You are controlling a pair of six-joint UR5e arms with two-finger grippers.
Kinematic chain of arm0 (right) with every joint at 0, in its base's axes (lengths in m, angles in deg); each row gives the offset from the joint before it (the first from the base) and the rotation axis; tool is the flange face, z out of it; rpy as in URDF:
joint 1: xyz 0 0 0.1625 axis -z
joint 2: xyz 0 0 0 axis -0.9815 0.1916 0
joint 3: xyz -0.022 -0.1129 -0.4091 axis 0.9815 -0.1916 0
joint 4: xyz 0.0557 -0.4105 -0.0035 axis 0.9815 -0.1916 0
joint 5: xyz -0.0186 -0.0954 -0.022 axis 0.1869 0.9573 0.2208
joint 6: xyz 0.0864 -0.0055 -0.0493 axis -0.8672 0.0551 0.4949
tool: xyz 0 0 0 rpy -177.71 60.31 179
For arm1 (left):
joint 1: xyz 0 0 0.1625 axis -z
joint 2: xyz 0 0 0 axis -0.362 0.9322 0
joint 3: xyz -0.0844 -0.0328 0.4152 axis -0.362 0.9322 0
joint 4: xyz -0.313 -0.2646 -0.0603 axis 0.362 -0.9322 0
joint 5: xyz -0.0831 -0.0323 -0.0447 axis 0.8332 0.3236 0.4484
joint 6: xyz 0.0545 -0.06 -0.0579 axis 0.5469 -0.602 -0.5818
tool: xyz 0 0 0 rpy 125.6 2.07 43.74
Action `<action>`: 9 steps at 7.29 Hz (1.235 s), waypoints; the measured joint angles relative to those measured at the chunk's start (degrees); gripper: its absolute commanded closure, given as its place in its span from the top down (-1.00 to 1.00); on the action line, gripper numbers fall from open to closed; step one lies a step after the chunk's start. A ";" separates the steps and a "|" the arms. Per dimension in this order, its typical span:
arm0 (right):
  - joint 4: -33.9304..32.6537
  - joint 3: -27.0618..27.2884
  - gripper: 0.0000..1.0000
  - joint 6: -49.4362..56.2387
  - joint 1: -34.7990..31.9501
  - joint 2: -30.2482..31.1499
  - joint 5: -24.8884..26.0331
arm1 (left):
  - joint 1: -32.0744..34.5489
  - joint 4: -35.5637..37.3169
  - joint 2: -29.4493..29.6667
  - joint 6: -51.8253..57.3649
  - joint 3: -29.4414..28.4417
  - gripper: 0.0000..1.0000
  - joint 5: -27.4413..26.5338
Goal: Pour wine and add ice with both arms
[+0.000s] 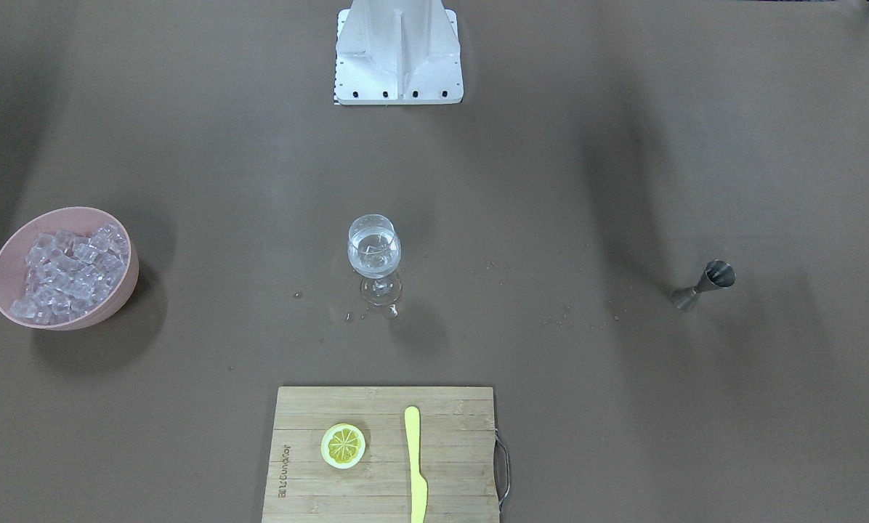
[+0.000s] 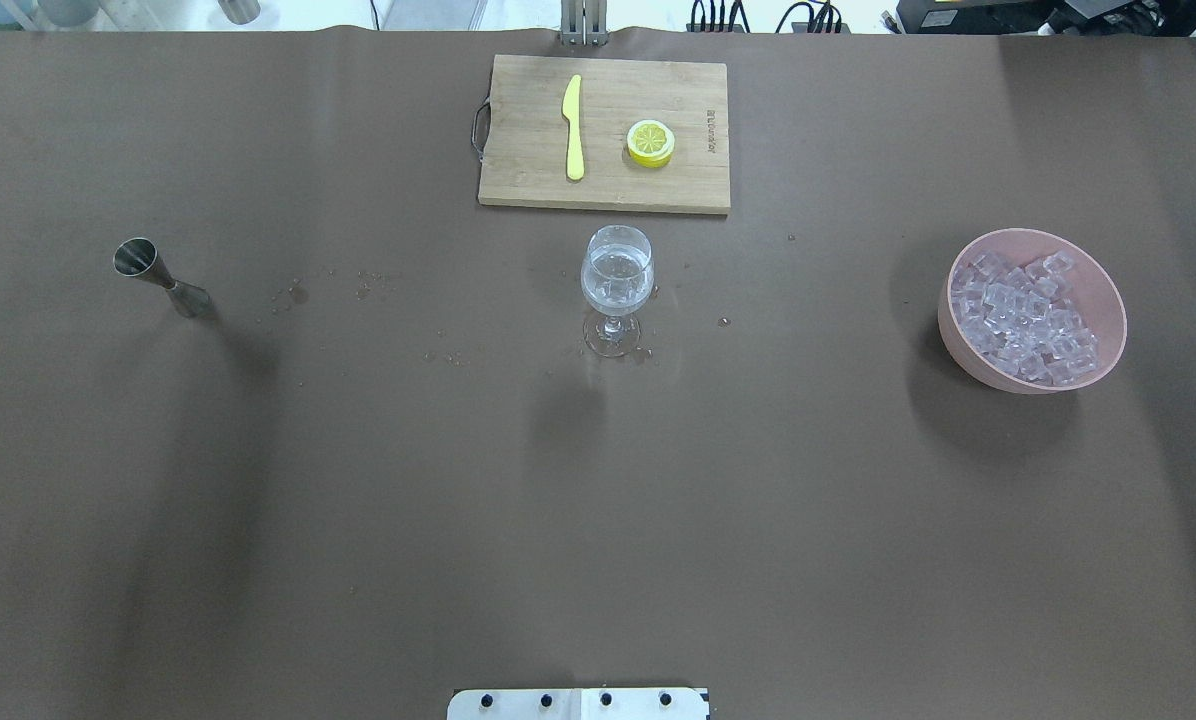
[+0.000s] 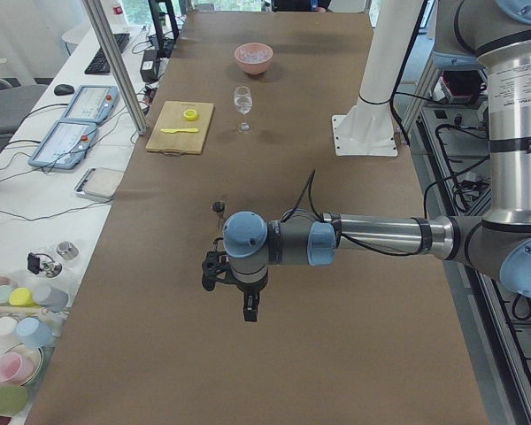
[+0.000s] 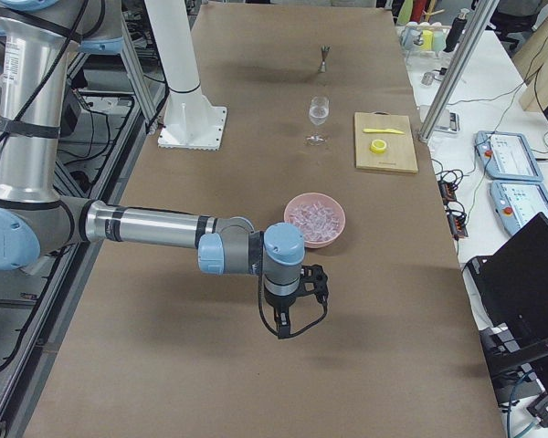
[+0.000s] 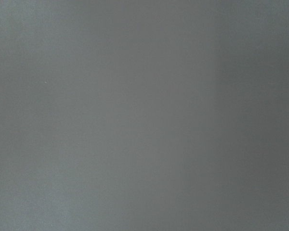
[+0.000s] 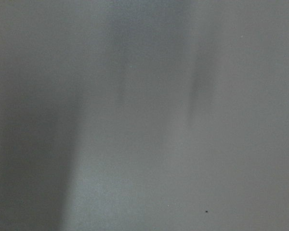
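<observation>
**Both arms reaching over the table, glass in the middle**

The glass (image 1: 374, 250) is standing in the frame's middle and holding the wine (image 1: 374, 265). The ice (image 1: 67, 272) is lying in the bowl (image 1: 126, 287) at the left edge. The left arm (image 3: 372, 235) and right arm (image 4: 155, 226) are reaching over the table (image 1: 623, 399). Whether their jaws are open, I cannot tell.

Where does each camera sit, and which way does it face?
Front-facing: across the table, looking down at the glass; only the white pedestal shows.
Overhead: behind the robot, looking forward; pedestal's edge only.
Exterior left: table's end, looking along it; left arm near.
Exterior right: opposite end; right arm near.
Wrist views: featureless grey blur.
Shared: four fixed views show glass and ice bowl.
</observation>
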 measured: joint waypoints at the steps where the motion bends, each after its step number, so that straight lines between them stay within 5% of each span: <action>1: 0.06 0.94 1.00 0.12 -0.05 0.03 0.03 | 0.00 0.00 0.00 0.00 0.00 0.96 0.00; 9: 0.01 4.11 1.00 -0.11 -0.08 0.58 -0.22 | -0.07 -0.09 -0.03 0.00 -0.16 0.96 0.00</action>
